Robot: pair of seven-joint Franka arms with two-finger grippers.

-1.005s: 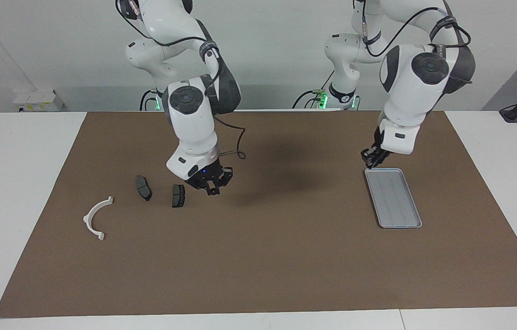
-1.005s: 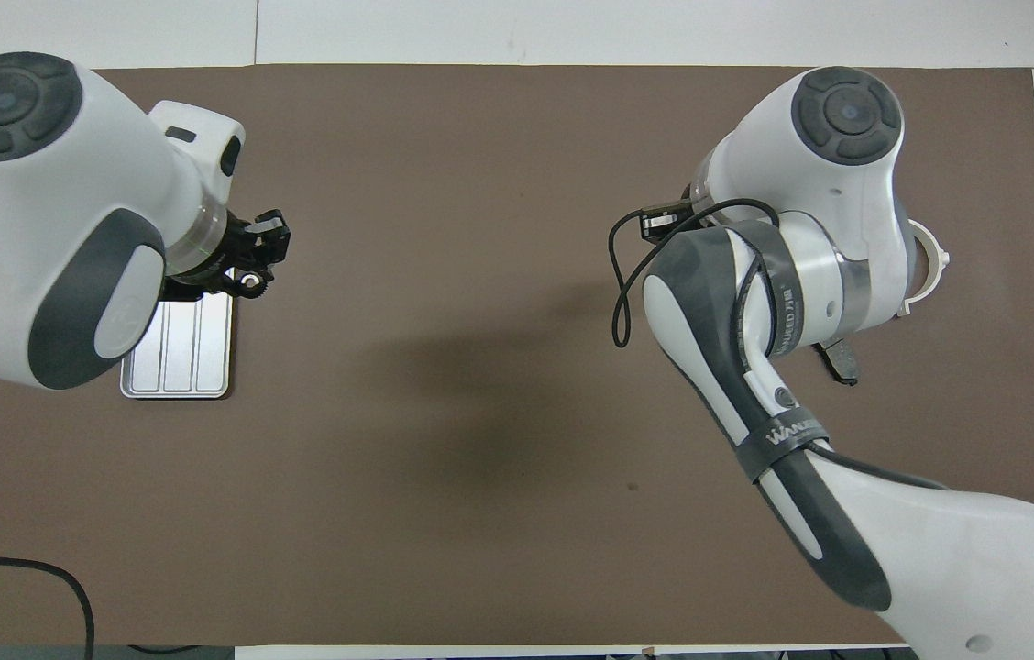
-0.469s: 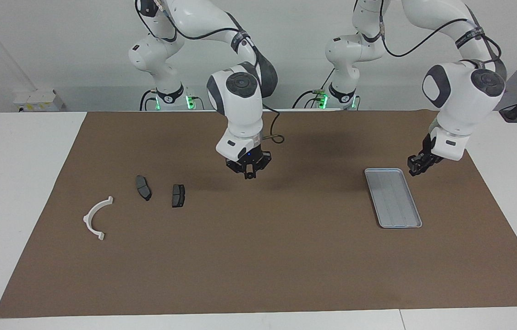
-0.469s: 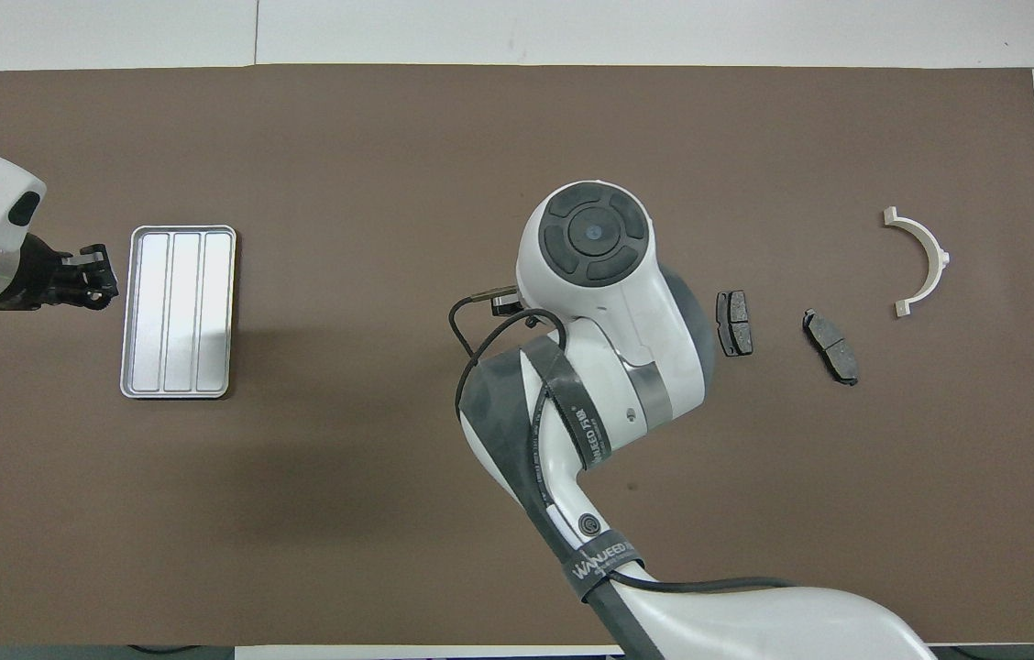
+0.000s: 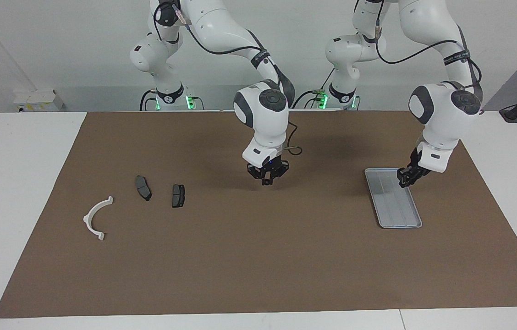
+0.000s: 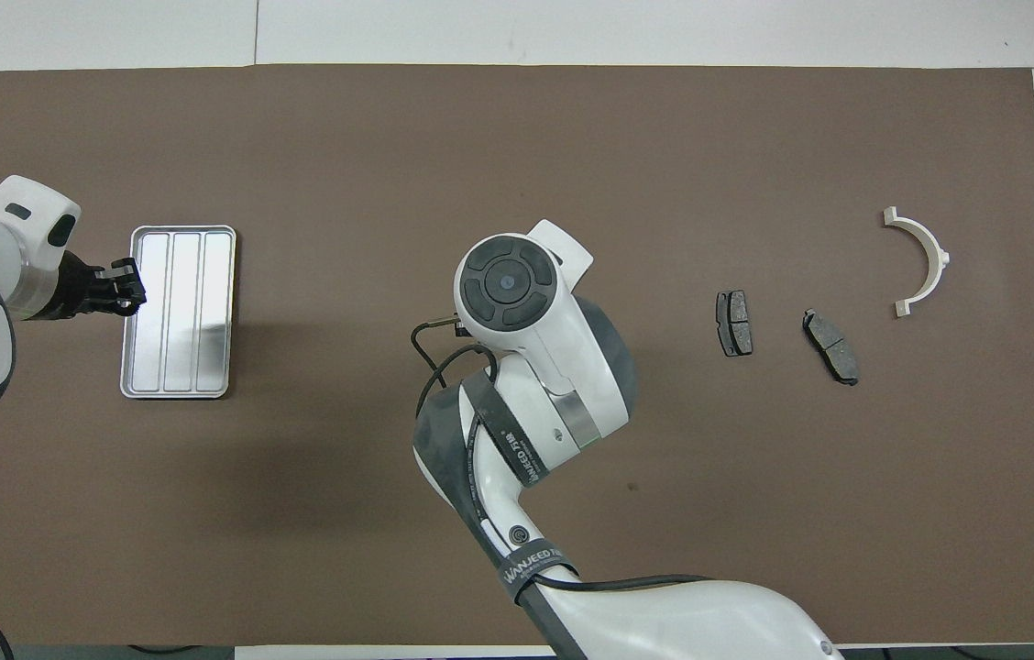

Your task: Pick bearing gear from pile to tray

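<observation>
2 dark brake pads and 1 white half-ring bracket make up the pile, lying on the brown mat toward the right arm's end of the bench. No bearing gear can be made out among them. The tray lies well apart, toward the left arm's end.

The right gripper hangs low over the bare middle of the mat, pinched narrow with its fingertips slightly apart and nothing visible between them. The left gripper hovers over the tray's outer long edge; whether it carries anything I cannot tell.

The step in hand looks like delivery into the tray. To do it well, the left gripper should come fully inside the rim, sink low over a groove between the ridges and release gently, since a small round part would roll off easily.
</observation>
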